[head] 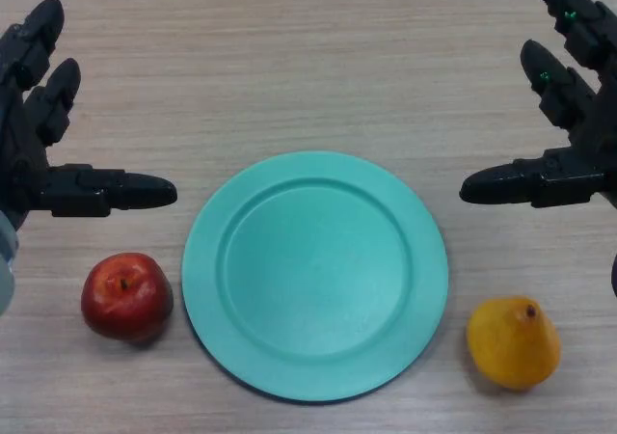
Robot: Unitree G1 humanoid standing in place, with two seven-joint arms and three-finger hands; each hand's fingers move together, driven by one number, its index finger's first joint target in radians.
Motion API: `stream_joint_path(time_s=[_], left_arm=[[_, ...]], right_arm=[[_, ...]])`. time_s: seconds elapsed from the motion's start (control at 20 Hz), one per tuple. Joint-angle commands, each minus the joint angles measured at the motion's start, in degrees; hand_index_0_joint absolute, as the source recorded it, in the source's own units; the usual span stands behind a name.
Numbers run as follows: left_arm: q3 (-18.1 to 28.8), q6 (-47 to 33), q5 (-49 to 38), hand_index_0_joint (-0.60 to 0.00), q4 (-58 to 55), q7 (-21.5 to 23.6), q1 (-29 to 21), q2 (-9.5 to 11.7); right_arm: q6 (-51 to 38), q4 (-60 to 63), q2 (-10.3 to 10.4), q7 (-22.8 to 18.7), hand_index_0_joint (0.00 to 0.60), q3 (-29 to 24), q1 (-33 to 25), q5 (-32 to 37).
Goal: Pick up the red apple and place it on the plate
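Both hands, left hand [39, 154] and right hand [569, 145], hover spread and empty; the round red apple [126, 296], just beside the teal plastic plate [424, 260], might roll if nudged.

Pale wood-grain table [308, 58]. On it: teal plate [315, 275], midway between both hands; red apple [126, 297], upright, just below left hand [29, 154], close beside plate; yellow-orange pear [513, 342] below right hand [578, 135], apart from plate.
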Motion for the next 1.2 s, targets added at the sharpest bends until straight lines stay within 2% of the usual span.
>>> stream_joint_path(time_s=[0.05,0.2,0.4,0.5,0.6,0.7,0.75,0.8,0.85,0.9,0.95,1.0,1.05,1.2], left_arm=[[2.37,-12.05,3.50,0.000,-2.15,-1.06,-3.09,2.42],[2.28,-12.33,4.02,0.000,-2.19,-2.73,-2.16,1.81],[1.79,-15.79,6.02,0.000,-0.39,-4.28,-1.20,1.31],[1.58,-16.99,7.10,0.000,0.48,-5.36,-0.82,1.15],[1.83,-18.39,7.88,0.000,-0.56,-6.92,1.40,0.72],[3.09,-18.13,7.40,0.000,-5.36,-7.62,5.89,-0.83],[5.36,-19.12,7.24,0.000,-9.64,-8.05,11.26,-2.36],[6.05,-20.24,7.85,0.000,-10.50,-8.34,13.21,-2.93],[8.16,-26.81,11.00,0.000,-9.21,-8.75,17.62,-4.69],[8.93,-29.59,12.14,0.000,-8.04,-8.73,18.78,-5.24],[11.34,-36.41,12.74,0.000,-3.30,-9.69,21.45,-5.97],[12.08,-38.59,12.60,0.000,-1.51,-10.31,22.31,-6.13],[13.08,-45.67,13.99,0.000,6.31,-11.03,23.09,-5.95],[11.86,-54.10,14.97,0.000,19.43,-9.21,20.86,-4.05]], right_arm=[[-13.34,-0.81,-2.18,4.97,0.000,-0.27,-0.64,-5.23],[-14.87,0.61,-0.40,6.55,0.000,-1.02,0.05,-7.59],[-16.25,0.75,-1.08,6.94,0.000,-1.37,1.52,-9.78],[-16.38,0.78,-0.52,6.95,0.000,-1.33,2.21,-11.12],[-16.26,0.79,-0.04,6.02,0.000,-1.09,2.28,-11.56],[-16.47,1.56,0.19,6.04,0.000,-0.34,2.06,-12.79],[-16.95,2.23,0.38,6.22,0.000,-0.22,2.06,-13.41],[-16.90,2.43,0.41,6.31,0.000,-0.21,2.00,-13.58],[-16.99,3.31,0.64,6.17,0.000,-0.16,1.89,-13.52],[-16.96,3.70,0.70,6.00,0.000,-0.01,1.71,-13.58],[-17.32,4.77,0.90,5.71,0.000,0.53,1.05,-14.08],[-17.38,5.07,0.95,5.73,0.000,0.75,0.86,-14.33],[-17.72,5.71,1.24,5.97,0.000,0.90,0.56,-14.33],[-18.64,6.43,1.86,5.45,0.000,1.19,0.53,-13.77]])
